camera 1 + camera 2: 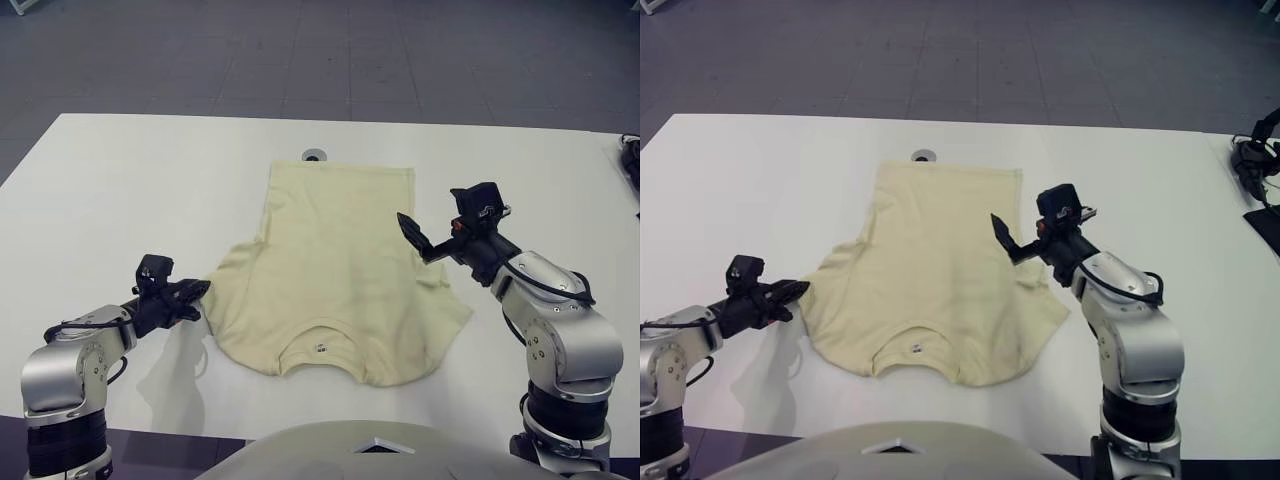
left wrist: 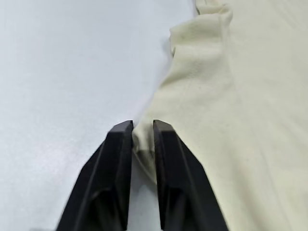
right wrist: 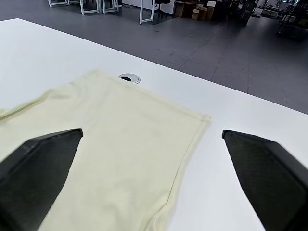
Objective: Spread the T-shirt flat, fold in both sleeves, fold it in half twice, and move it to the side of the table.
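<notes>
A round metal cable port [image 1: 314,155] sits in the table [image 1: 100,180] near its far edge. At the table's right edge lies a black gadget with cables [image 1: 1252,158], with a dark flat thing [image 1: 1268,228] near it. A grey floor [image 1: 300,50] stretches beyond, with boxes [image 3: 185,7] and white frames [image 3: 101,6] far back.

A white counter [image 1: 120,180] spans the frame from left to right. At its centre lies a pale yellow T-shirt [image 1: 335,280], spread out, with its collar toward the bottom edge and its hem toward the top, just below a round cable port [image 1: 314,155]. A black object [image 1: 1252,160] sits at the upper right edge.
</notes>
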{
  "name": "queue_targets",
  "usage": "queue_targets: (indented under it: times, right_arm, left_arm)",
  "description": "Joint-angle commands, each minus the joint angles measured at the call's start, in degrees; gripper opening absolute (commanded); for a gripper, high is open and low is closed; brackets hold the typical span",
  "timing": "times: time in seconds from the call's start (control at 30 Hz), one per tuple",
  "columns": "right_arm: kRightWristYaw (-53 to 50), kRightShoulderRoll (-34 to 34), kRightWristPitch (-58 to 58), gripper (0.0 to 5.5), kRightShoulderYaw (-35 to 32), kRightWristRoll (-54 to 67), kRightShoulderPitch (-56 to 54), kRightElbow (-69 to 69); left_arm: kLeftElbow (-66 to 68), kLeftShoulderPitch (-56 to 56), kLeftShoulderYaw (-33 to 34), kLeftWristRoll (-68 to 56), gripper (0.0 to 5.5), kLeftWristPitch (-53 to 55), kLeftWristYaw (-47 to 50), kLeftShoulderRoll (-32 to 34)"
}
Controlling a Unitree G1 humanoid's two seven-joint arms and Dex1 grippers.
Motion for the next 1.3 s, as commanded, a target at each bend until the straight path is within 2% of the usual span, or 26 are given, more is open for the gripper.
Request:
queue_targets:
  times: [0.03, 0.23, 0.43, 0.67, 0.9, 0.97, 1.03, 1.1, 1.2, 1.3]
  right_arm:
    - [-0.63, -0.88, -0.50, 5.40, 0.39, 0.35, -0.72, 0.60]
    - [-2.22, -1.49, -1.40, 5.40, -1.38, 0.01, -1.18, 1.91]
    - [-3.50, -1.42, -1.23, 5.40, -1.80, 0.59, -0.20, 1.27]
    - [-5.23, 0.09, -1.16, 5.40, -0.27, 0.82, -0.45, 0.95]
    - [-5.96, 0.00, -1.67, 5.40, 2.13, 0.32, -3.52, 2.31]
    - [-5.84, -0.10, -1.49, 5.40, 2.02, 0.58, -4.02, 2.22]
    - [-5.07, -0.84, -0.87, 5.40, 1.59, 1.21, -3.42, 1.73]
    - [-3.41, -2.26, 0.64, 5.40, 0.37, 2.66, -1.49, 0.64]
    - [-0.10, -5.72, 5.41, 5.40, -4.55, 5.92, 4.19, -2.07]
    - [3.43, -7.34, 14.01, 5.40, -11.27, 11.13, 9.04, -4.45]
  left_arm:
    - [2.95, 1.11, -0.79, -0.10, 0.02, 1.31, 1.98, -0.49]
    - [6.09, -3.05, 3.82, -0.89, 0.02, 0.14, 2.91, 2.96]
    - [-6.36, -6.76, 3.57, -5.62, 0.02, 5.43, 2.27, 7.77]
    - [-20.89, -10.98, -4.06, -13.66, 0.02, 12.17, -2.03, 13.97]
    - [-20.88, -12.72, -17.36, -10.41, 0.02, 11.58, 4.12, 11.58]
    - [-19.52, -13.23, -20.98, -8.23, 0.34, 10.92, 6.89, 10.02]
    - [-19.05, -13.39, -21.55, -7.38, 0.60, 11.06, 9.53, 7.39]
    - [-19.76, -13.61, -19.34, -8.36, 1.01, 11.29, 11.21, 4.03]
    - [-21.35, -16.37, -8.19, -16.04, 1.60, 15.44, 13.24, -6.10]
    - [-23.09, -18.81, 1.97, -21.70, 2.05, 19.02, 16.17, -12.40]
